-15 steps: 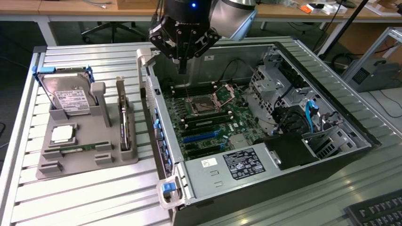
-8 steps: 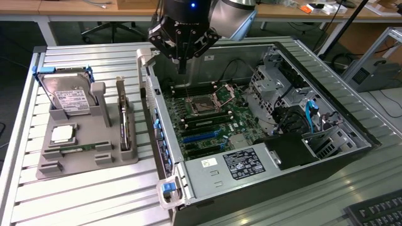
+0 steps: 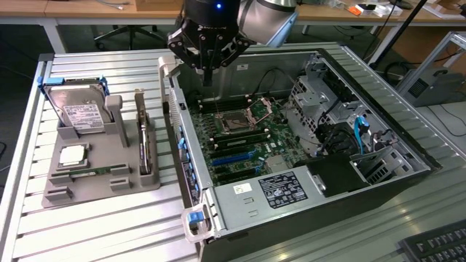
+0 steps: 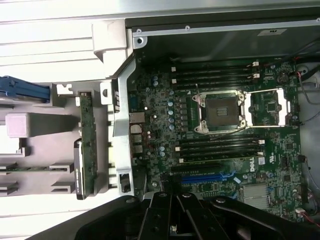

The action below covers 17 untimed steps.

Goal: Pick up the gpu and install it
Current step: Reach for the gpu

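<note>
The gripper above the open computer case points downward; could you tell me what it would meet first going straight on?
Probably the motherboard inside the case, close to its wall, with nothing visible in between. The gripper is shut and empty, though depth is unclear.

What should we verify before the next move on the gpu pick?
1. Gpu standing on edge in holder: ok.
2. Gripper empty: ok.
3. Jaws open for a grasp: not ok, shut.
4. Gripper above gpu: not ok, it hangs over the case.
5. Blue slot free: ok.
6. Gpu free in its holder groove: cannot tell.
</note>
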Motion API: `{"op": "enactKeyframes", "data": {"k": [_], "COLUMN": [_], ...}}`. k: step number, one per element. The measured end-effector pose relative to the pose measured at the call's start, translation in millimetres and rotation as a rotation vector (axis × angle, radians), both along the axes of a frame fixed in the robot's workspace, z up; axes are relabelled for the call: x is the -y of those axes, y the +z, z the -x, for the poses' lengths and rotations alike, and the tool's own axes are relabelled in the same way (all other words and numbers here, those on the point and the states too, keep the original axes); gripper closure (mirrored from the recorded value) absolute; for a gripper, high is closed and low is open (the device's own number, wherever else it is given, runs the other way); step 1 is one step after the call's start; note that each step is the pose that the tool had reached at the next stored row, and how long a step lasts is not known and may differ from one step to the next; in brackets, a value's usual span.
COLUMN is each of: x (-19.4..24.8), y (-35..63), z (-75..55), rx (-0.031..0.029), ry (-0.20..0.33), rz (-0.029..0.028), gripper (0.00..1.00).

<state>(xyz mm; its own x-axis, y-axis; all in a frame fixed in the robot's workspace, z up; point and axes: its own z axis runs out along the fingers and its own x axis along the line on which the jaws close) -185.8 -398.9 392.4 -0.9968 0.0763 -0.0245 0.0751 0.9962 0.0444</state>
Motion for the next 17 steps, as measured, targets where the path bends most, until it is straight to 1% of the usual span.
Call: {"op": "enactKeyframes", "data": {"k": [17], "x": [0.0], "y": [-0.4], "z": [20.0], "rx": [-0.0001], "ry": [0.0], "rz": [0.0005], "gripper": [0.89]}}
